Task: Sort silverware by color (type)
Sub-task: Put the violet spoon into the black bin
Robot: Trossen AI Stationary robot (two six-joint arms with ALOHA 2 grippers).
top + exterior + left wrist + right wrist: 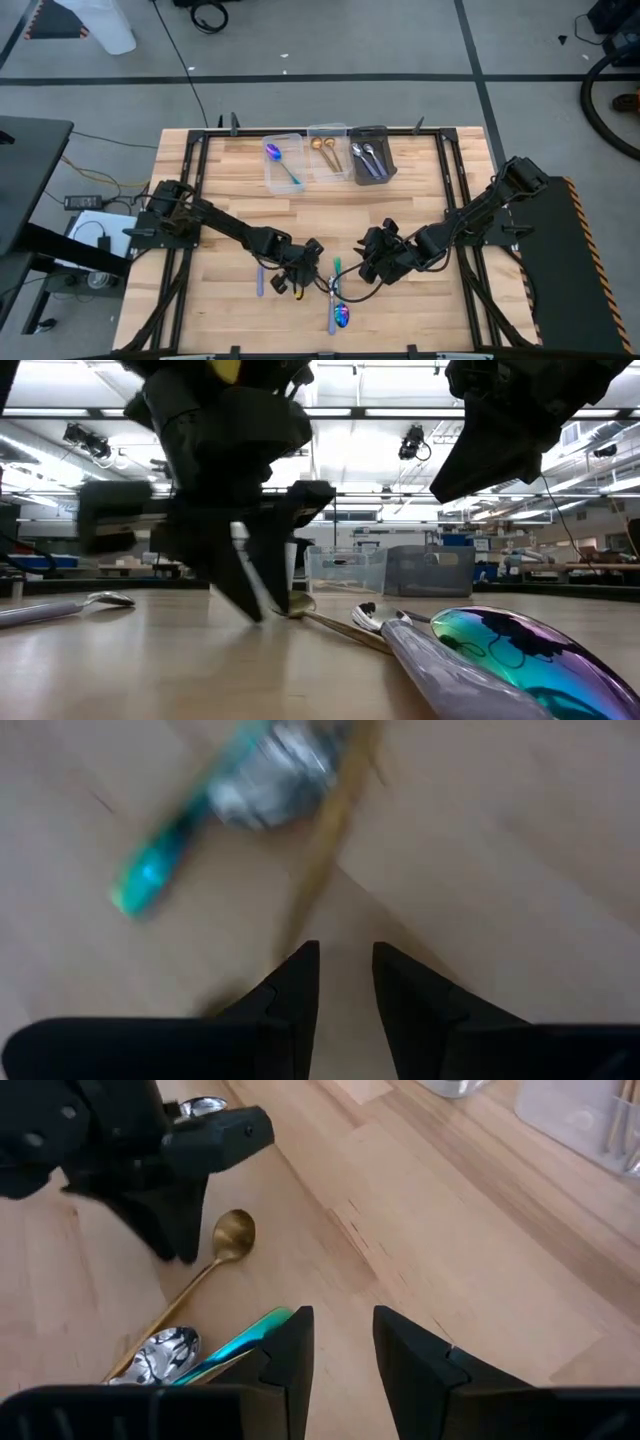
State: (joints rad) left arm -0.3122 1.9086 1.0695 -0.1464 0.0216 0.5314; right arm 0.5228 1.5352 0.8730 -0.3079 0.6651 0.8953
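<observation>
Loose silverware lies on the wooden table near its front edge. It includes a gold spoon point(232, 1236), a silver spoon bowl point(160, 1355), a teal handle point(245, 1338) and an iridescent spoon point(520, 650). One silver spoon point(260, 280) lies apart to the left. My left gripper point(305, 262) points down, its tips low over the table just beside the gold spoon's bowl point(300, 603), with a narrow gap between the fingers point(345, 970). My right gripper point(340, 1330) hovers to the right of the pile point(372, 258), narrowly open and empty.
Three bins stand in a row at the table's far edge. A clear one point(283, 162) holds an iridescent spoon, a clear one point(328, 152) holds gold pieces, and a dark grey one point(372, 155) holds silver pieces. Bare wood lies between the bins and the pile.
</observation>
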